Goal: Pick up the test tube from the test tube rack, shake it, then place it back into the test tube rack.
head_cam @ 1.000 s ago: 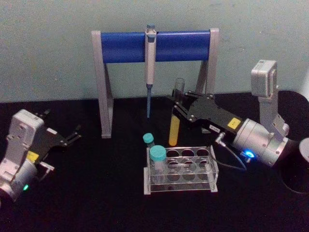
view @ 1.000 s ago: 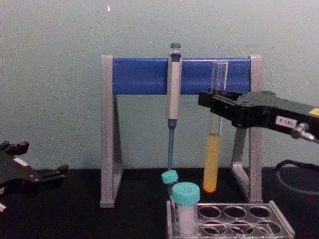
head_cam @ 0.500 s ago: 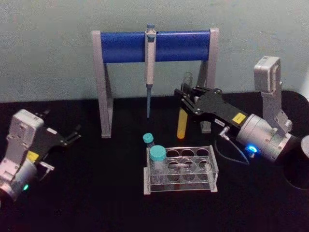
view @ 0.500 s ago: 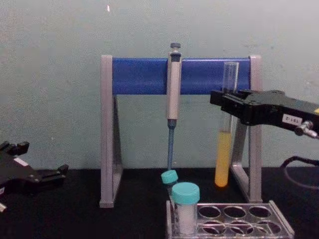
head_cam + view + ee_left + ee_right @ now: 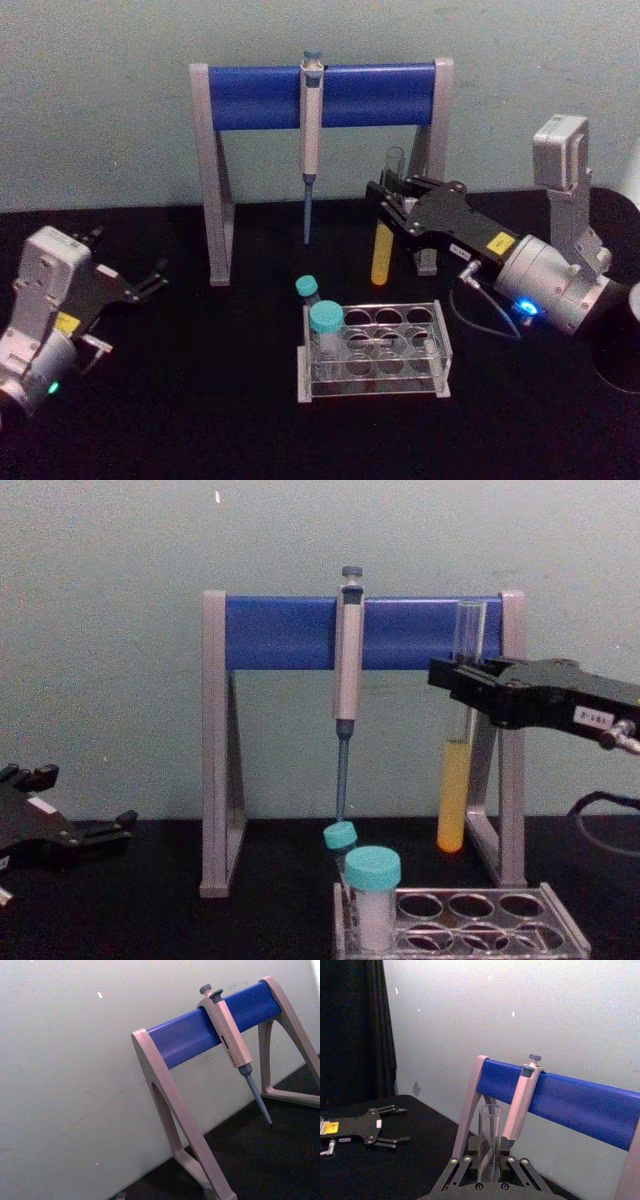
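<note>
The test tube (image 5: 381,256) is a slim clear tube with yellow-orange liquid in its lower part. It hangs upright in the air behind the test tube rack (image 5: 440,352), near the stand's right leg. My right gripper (image 5: 388,200) is shut on the tube's upper part, which also appears as the test tube (image 5: 454,795) held by the right gripper (image 5: 458,683) in the chest view. In the right wrist view the tube (image 5: 489,1135) stands between the black fingers (image 5: 454,1172). The clear rack (image 5: 560,935) sits low in front. My left gripper (image 5: 148,281) rests open at the far left.
A grey-and-blue pipette stand (image 5: 216,180) stands at the back with a pipette (image 5: 310,130) hanging from its bar. Two teal-capped vials (image 5: 326,330) stand in the rack's left end. A dark round object (image 5: 615,350) sits at the right edge.
My right gripper has carried the test tube to the right, toward the stand's right leg, and the tube has stayed nearly upright. The left arm has not moved.
</note>
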You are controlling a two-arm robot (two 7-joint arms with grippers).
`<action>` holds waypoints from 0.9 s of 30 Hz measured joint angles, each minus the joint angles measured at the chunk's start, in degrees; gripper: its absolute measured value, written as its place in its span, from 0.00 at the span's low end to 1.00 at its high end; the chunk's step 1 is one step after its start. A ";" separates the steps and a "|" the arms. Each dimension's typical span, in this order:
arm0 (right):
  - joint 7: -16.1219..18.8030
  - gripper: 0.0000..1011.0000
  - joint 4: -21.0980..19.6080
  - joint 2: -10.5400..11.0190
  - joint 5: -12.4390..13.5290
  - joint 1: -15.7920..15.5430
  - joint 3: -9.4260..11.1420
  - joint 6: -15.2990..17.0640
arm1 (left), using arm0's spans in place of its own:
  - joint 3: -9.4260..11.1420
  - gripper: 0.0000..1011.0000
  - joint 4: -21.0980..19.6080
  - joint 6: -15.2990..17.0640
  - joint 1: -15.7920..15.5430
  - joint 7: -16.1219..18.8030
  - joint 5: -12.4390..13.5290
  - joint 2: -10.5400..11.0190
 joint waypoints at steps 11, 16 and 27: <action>-1.88 0.23 -3.69 2.50 -0.71 -2.92 2.12 1.05 | 0.00 0.99 0.00 0.00 0.00 0.00 0.00 0.00; -2.15 0.23 -8.11 5.00 -0.94 -6.06 3.02 2.61 | 0.00 0.99 0.00 0.00 0.00 0.00 0.00 0.00; 1.36 0.23 -11.40 6.09 1.76 -7.70 1.50 4.24 | 0.00 0.99 0.00 0.00 0.00 0.00 0.00 0.00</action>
